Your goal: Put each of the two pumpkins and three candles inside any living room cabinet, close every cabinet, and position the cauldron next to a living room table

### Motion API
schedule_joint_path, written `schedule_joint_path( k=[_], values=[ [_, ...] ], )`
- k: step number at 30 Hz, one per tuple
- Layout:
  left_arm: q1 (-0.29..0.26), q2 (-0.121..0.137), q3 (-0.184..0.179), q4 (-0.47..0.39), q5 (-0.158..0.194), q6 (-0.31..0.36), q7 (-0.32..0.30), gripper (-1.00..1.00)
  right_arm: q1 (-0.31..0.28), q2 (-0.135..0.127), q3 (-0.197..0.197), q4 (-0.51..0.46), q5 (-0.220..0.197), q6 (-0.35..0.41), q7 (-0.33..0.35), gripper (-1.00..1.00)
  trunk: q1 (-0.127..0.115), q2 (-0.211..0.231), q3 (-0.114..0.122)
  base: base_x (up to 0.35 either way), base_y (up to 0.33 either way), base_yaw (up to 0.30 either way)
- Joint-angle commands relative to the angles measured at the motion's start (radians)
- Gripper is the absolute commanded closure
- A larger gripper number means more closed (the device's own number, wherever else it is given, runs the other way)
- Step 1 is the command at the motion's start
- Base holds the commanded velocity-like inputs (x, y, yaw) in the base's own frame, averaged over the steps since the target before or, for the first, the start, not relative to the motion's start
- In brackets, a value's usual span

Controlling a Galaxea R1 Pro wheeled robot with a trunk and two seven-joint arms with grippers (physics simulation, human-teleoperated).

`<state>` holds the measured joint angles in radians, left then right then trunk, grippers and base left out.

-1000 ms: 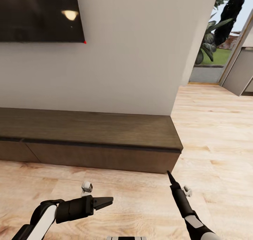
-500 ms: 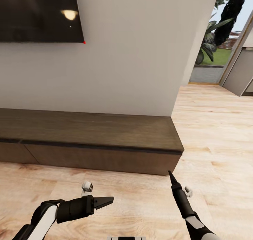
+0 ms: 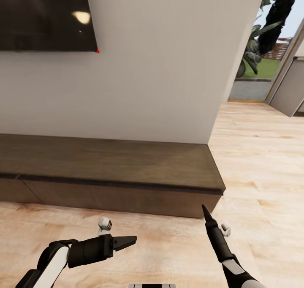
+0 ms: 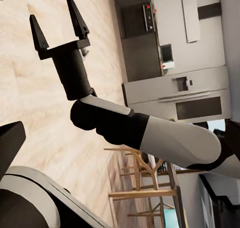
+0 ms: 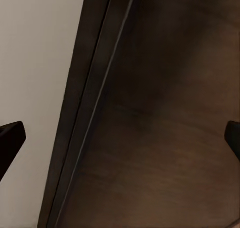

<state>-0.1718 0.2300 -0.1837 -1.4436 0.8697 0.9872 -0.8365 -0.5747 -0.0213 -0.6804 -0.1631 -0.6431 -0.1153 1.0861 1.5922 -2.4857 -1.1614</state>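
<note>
Dark-brown wood, long low cabinet (image 3: 114,169) runs along the white wall (image 3: 156,68), flat top bare, drawer fronts flush and shut. Its right end stops at the wall corner; past that, pale plank floor (image 3: 261,161) is open toward a glazed doorway (image 3: 257,64). Black wall screen (image 3: 44,15) sits upper left. Left gripper (image 3: 131,240) hangs low over the floor, pointing right, fingers wide apart. Right gripper (image 3: 204,210) points at the cabinet's right front corner, just short of the front edge.

Left wrist view: right gripper (image 4: 59,24) seen side-on, jaws spread wide over the floor; kitchen appliances behind.

Right wrist view: cabinet (image 5: 165,128) front fills most of it, wall beside; fingertips (image 5: 10,138) at opposite frame edges, wide apart.
</note>
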Motion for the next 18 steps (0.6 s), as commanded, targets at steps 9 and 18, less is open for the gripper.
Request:
schedule_joint_path(
  k=[9, 18],
  values=[
    [-0.001, 0.000, -0.001, 0.000, 0.003, 0.002, -0.003, -1.00, -0.001, 0.000, 0.005, 0.002, -0.006, -0.007, 0.003, -1.00, 0.000, 0.000, -0.001, 0.121, 0.000, 0.000],
    [-0.002, 0.001, -0.002, 0.000, 0.004, -0.079, -0.009, -1.00, -0.001, 0.004, 0.005, 0.003, -0.006, -0.009, 0.003, -1.00, 0.000, 0.000, -0.001, 0.164, 0.000, 0.000]
  ],
)
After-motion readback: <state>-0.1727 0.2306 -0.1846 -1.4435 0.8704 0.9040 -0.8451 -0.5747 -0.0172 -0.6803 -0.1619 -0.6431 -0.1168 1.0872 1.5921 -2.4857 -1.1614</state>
